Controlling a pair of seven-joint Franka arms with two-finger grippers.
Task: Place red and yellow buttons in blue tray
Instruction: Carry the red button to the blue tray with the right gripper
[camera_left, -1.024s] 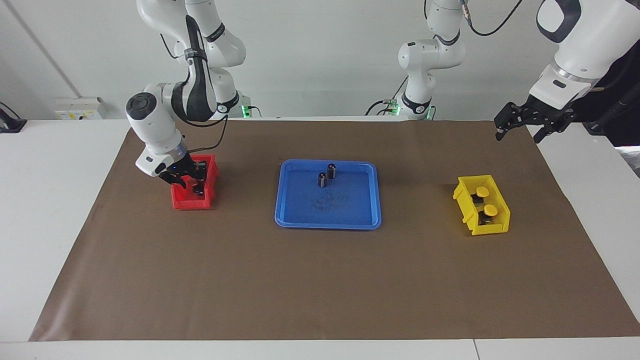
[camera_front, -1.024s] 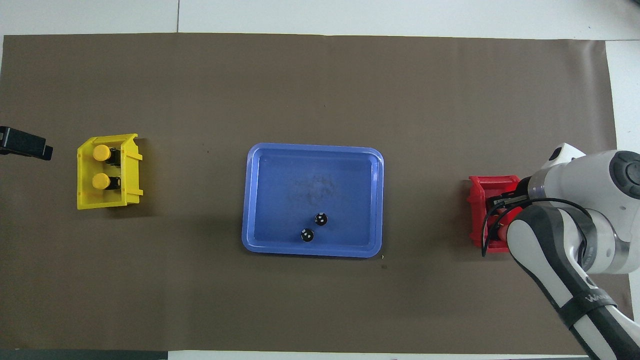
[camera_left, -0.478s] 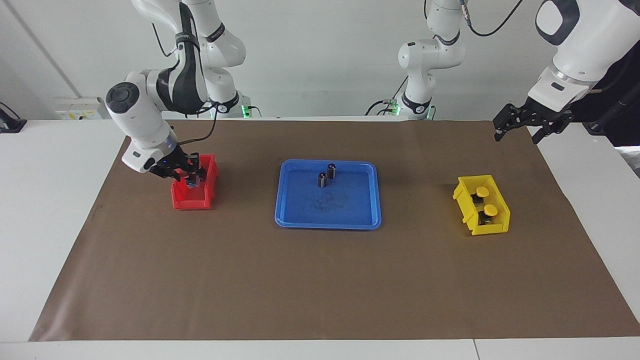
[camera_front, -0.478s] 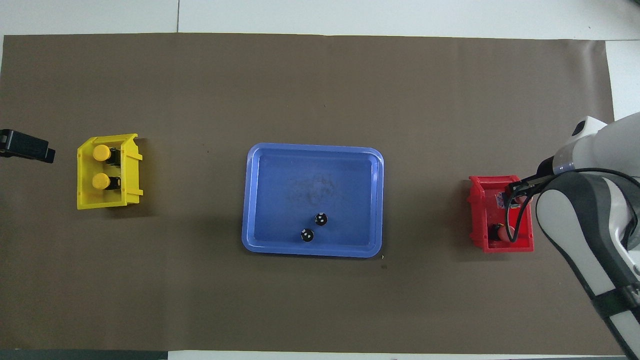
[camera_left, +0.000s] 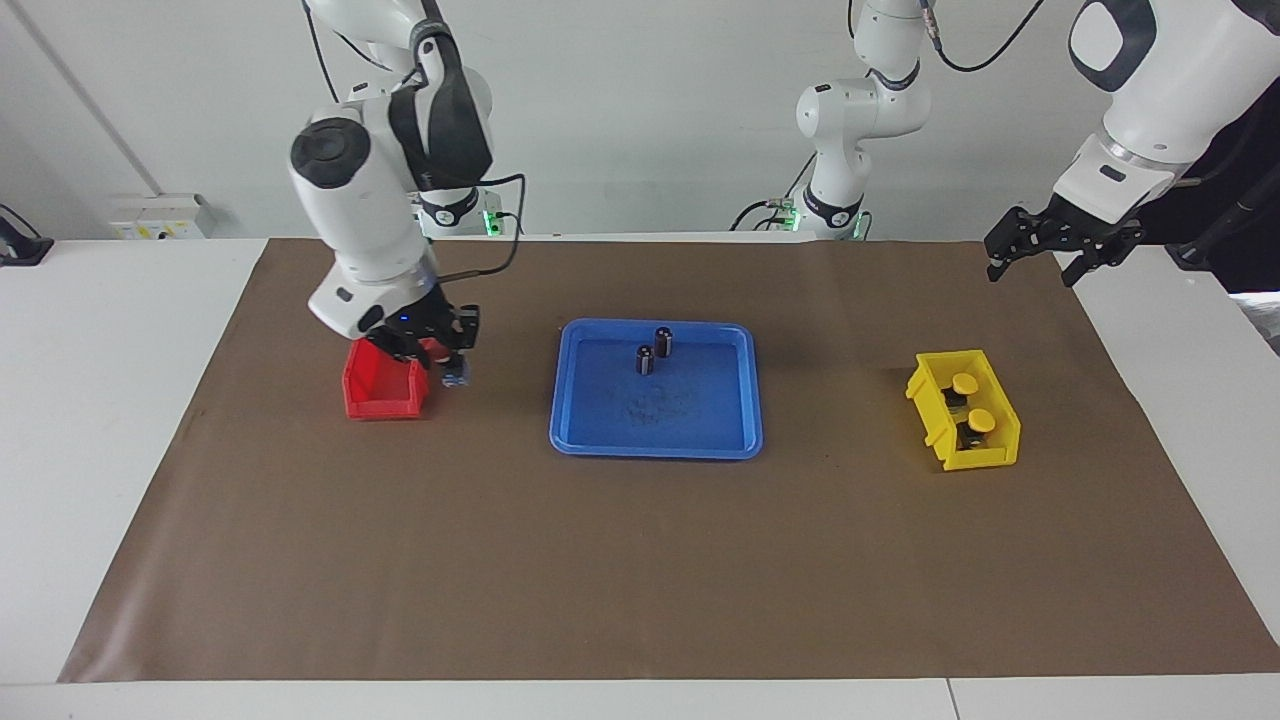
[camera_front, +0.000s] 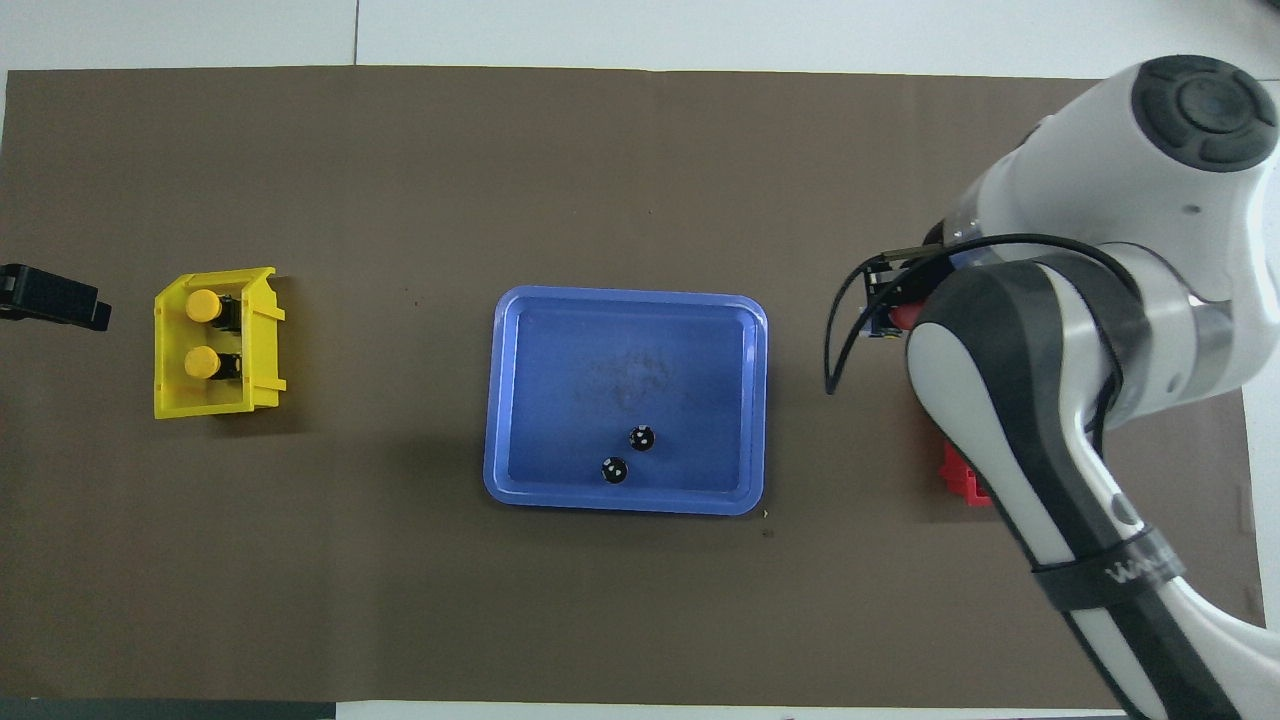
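Red button (camera_left: 437, 352), round glossy cap, sits pinched in the right gripper (camera_left: 443, 358) over the red bin's (camera_left: 383, 392) tray-side edge; the overhead view hides that bin almost wholly under the arm. Two yellow buttons (camera_front: 203, 333) lie in the boxy yellow bin (camera_front: 262, 345) toward the left arm's end. Smooth round-cornered blue tray (camera_left: 742, 400) mid-mat holds two dark cylinders (camera_left: 654, 350); left gripper (camera_left: 1033, 258) waits over the mat's short edge, fingers spread wide.

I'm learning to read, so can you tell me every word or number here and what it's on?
White lettering on the black band round the right arm: too blurred to read.
Red button in the right end effector: nothing readable.
Blue tray, yellow bin, red bin: no writing shows.
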